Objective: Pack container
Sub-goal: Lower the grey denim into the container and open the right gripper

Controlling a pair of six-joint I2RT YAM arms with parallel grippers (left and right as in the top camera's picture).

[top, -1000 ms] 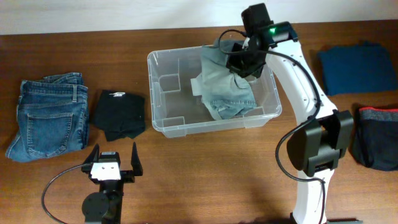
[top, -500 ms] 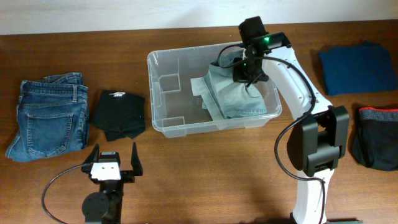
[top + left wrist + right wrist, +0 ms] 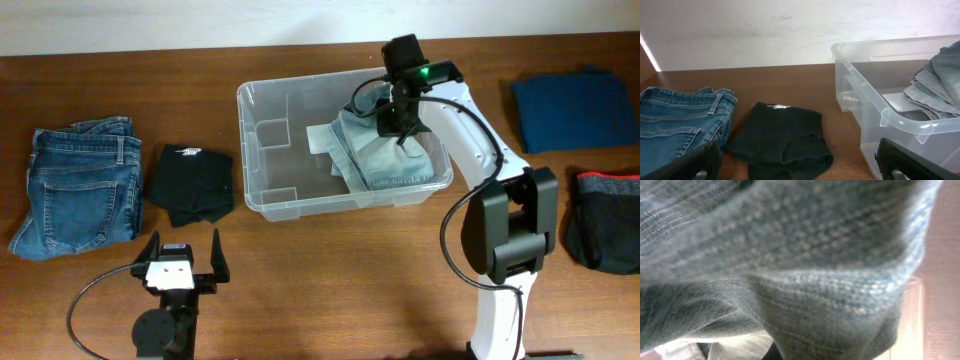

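**In the container (image 3: 262,205): right gripper (image 3: 401,128) clamped on grey jeans (image 3: 385,162)**

Its arm arcs over the container's right end, mid-way across the table (image 3: 330,290). The left gripper (image 3: 183,262) sits near the front edge, fingers spread wide, holding nothing.

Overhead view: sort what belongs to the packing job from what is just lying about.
In the job: container; grey jeans inside it; right fingers shut on them.

Lying about, perhaps waiting their turn: blue jeans; black garment; blue folded cloth; dark garment with red trim; left fingers, open and idle.
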